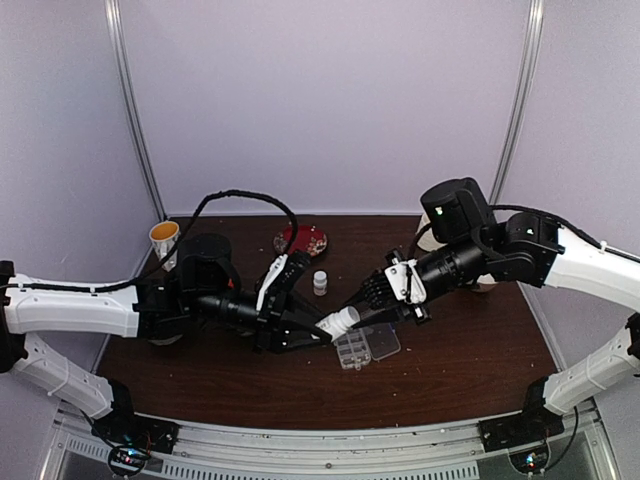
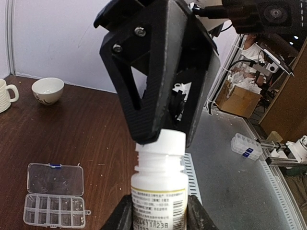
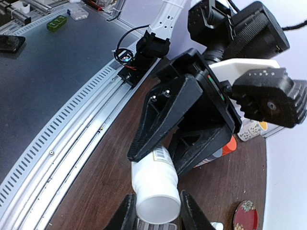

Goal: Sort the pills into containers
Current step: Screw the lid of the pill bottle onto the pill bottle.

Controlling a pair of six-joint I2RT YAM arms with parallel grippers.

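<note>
Two hands (image 2: 159, 214) (image 3: 154, 213) pinch smooth white cylindrical bottle (image 1: 338, 322).

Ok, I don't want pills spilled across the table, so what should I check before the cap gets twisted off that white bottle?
1. Left gripper clamped on the white bottle body: ok.
2. Right gripper clamped on the cap: ok.
3. Cap seated, nothing spilling: ok.
4. Organizer box with its lid lying open flat: ok.
5. Bottle directly above the organizer box: cannot tell.
</note>
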